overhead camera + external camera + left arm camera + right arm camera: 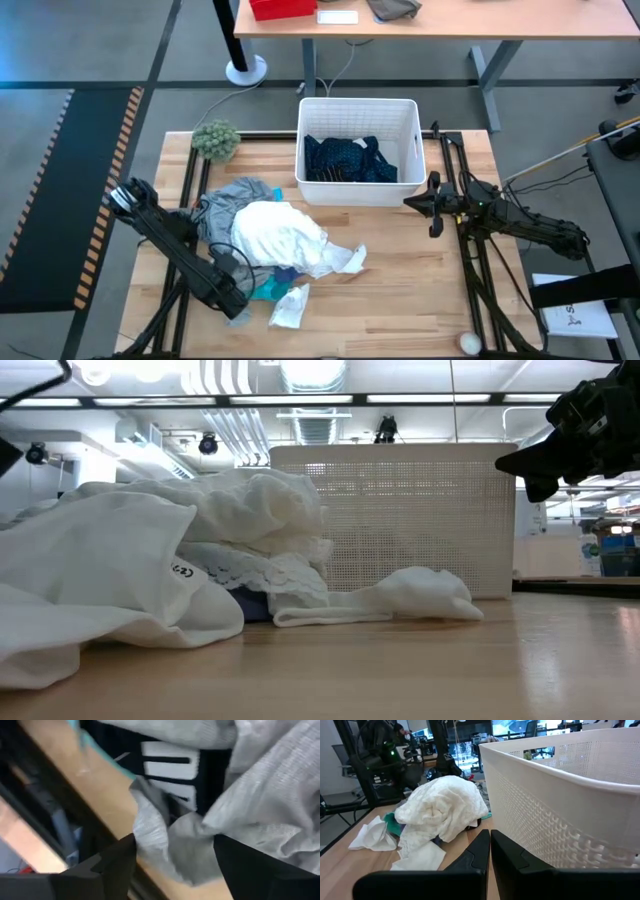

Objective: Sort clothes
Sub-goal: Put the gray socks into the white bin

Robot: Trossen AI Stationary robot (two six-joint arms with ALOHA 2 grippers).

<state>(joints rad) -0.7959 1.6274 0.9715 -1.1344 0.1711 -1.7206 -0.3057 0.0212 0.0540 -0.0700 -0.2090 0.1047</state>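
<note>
The clothes lie in a pile at the table's left middle: a white garment point(275, 235) on top, a grey garment point(225, 200) at its far left, a turquoise piece point(265, 290) and a small white sock point(288, 310) at its near edge. The dotted navy garment point(350, 160) lies inside the white bin point(357, 110). My left gripper point(240, 300) is open at the pile's near left edge, with a fold of grey cloth point(175, 850) between its fingers. My right gripper point(408, 203) is shut and empty, right of the pile and level with the bin's near wall. My left gripper's open fingers stand on either side of a bunched fold of the grey garment point(165, 840), which lies on the table. Whether a finger point(117, 862) touches the cloth, I cannot tell.
A fuzzy green ball point(216, 140) sits at the far left corner. A small white ball point(468, 342) lies near the right front edge. Black frame rails point(190, 230) run along both sides. Bare wood lies between the pile and my right gripper.
</note>
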